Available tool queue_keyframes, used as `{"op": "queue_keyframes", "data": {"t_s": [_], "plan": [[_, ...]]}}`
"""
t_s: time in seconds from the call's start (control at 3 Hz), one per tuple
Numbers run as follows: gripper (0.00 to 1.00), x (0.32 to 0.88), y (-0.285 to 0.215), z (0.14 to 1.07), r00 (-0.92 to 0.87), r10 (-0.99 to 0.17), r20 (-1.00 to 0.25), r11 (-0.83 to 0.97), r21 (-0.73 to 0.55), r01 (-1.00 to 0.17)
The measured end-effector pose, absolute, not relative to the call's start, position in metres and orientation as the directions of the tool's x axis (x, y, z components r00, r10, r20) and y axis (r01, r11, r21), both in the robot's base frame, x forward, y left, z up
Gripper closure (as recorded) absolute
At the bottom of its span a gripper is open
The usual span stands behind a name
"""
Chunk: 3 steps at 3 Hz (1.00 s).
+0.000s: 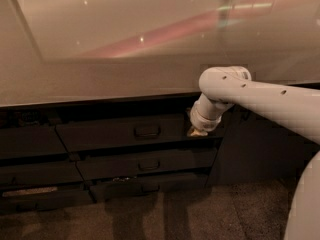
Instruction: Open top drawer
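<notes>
- The gripper (198,131) hangs at the end of the white arm (265,100), which reaches in from the right and bends down at a rounded joint just under the edge of the pale countertop (100,79).
- Only a small tan tip of the gripper shows below the white wrist; whether it is spread or pressed together cannot be told, and nothing is seen held in it.
- The top drawer (110,134) is the wide dark front just below the countertop, with a dark gap above it.
- Its small loop handle (147,131) sits at the centre of the front.
- The gripper is in front of the right end of that drawer front, level with the handle and to its right, apart from it.
- Whether the tip touches the front cannot be told.
- Two slimmer dark drawers (145,165) with like handles lie below, and further dark fronts (30,144) stand to the left.
- A dark cabinet door (252,151) stands to the right, behind the arm.
- Brown floor (200,211) runs along the bottom.
</notes>
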State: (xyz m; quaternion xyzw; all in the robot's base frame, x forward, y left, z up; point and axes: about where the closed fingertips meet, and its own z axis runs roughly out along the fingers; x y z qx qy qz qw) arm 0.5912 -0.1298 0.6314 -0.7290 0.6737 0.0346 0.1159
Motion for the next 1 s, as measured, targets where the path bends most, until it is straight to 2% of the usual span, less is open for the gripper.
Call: {"op": "queue_keyframes", "data": {"t_s": [0.33, 1.0], "plan": [[1.00, 0.5912, -0.1298, 0.6313, 0.090, -0.974, -0.207, -0.065, -0.122, -0.990], [1.00, 0.5920, -0.1299, 0.6344, 0.090, -0.974, -0.207, -0.066, -0.122, -0.990]]}}
